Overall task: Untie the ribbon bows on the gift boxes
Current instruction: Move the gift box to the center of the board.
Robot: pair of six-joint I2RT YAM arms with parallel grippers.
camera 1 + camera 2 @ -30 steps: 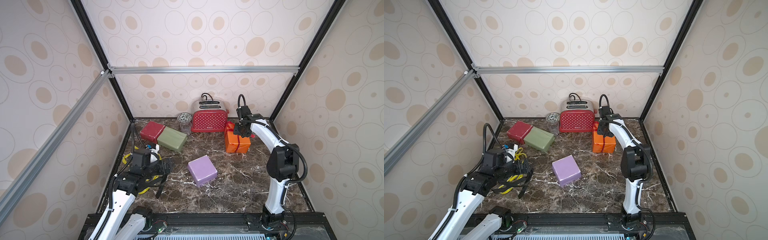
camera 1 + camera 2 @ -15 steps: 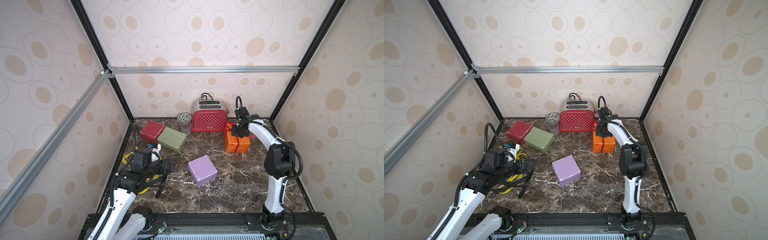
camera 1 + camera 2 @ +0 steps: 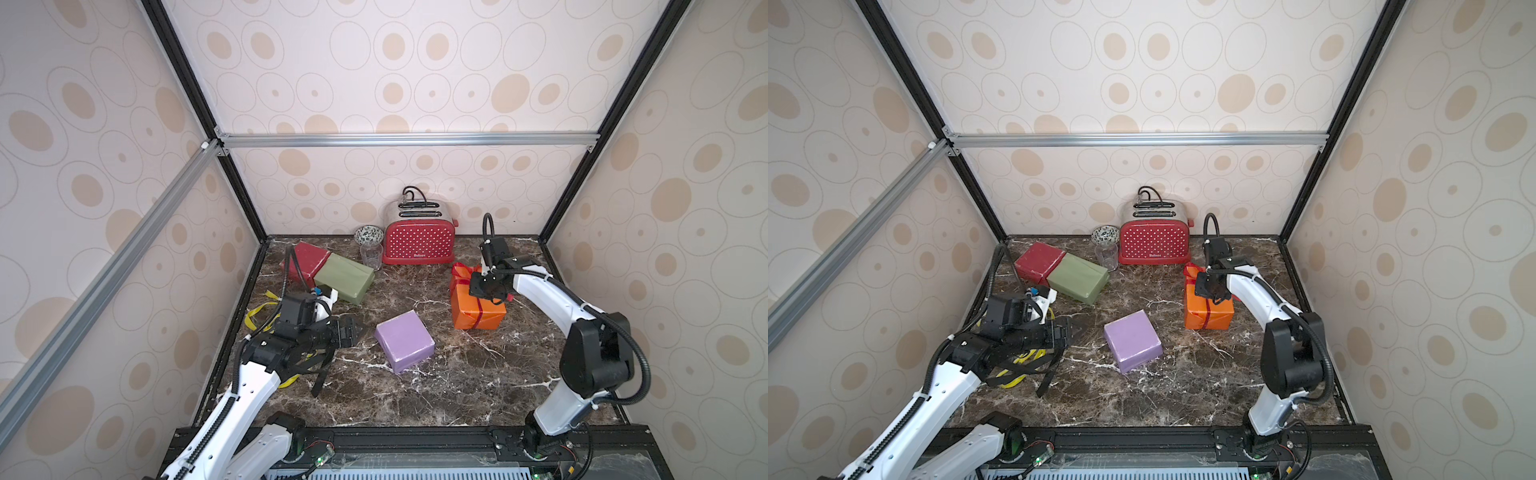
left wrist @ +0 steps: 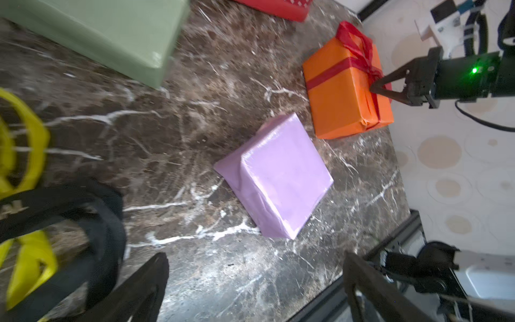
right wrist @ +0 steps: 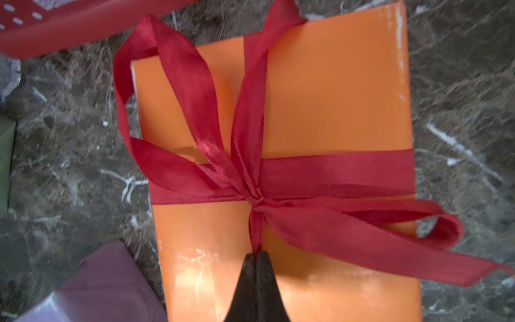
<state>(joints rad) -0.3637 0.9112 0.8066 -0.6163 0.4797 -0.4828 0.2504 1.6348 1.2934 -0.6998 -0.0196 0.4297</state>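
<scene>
Staged robot test booth (aluminium frame, marble tabletop).

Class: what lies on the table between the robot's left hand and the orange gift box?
The lilac gift box sits between the left hand and the orange gift box, shown in both top views.

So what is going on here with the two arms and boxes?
The right arm has its jaws shut on a strand of the red satin ribbon tied in a bow on the orange paper-wrapped box. The left arm, jaws open, hangs over loose yellow ribbons and a black ribbon. The dark red box, olive green box and lilac box lie bare.
</scene>
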